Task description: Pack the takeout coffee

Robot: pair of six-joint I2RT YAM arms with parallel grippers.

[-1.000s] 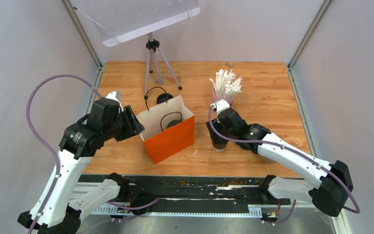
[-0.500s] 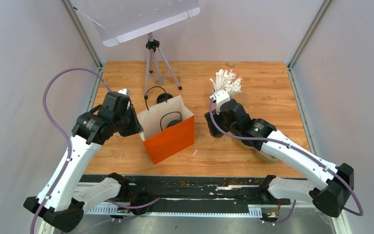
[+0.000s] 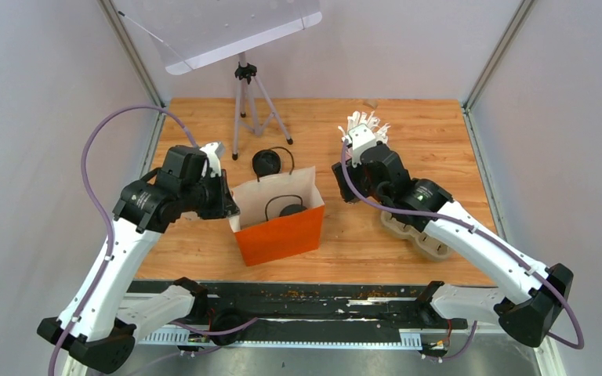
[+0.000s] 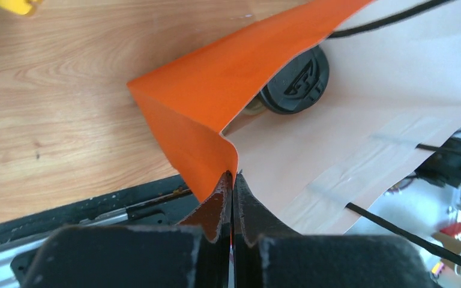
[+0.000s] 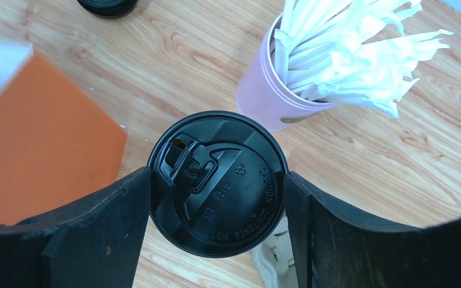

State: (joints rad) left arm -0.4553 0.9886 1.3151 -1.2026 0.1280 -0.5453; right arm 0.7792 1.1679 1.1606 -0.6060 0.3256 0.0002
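My right gripper (image 5: pixel 218 187) is shut on a takeout coffee cup (image 5: pixel 218 180), seen from above as a round black lid between both fingers; in the top view this gripper (image 3: pixel 347 182) hangs to the right of the orange paper bag (image 3: pixel 281 231). A second black-lidded cup (image 3: pixel 291 210) stands inside the bag, also seen in the left wrist view (image 4: pixel 294 75). A stack of black lids sits on the table behind the bag. My left gripper (image 4: pixel 233 177) is shut on the bag's rim (image 4: pixel 216 96) at its left corner (image 3: pixel 232 210).
The pink cup of white straws (image 5: pixel 276 90) stands just behind the held cup. The brown pulp tray (image 3: pixel 417 233) lies under my right forearm. A tripod (image 3: pixel 244 102) with a white board stands at the back. A black rail (image 3: pixel 306 296) runs along the near edge.
My left gripper has shut on the bag's rim, and the bag has shifted right. My right gripper has carried its cup up toward the back, uncovering the tray.
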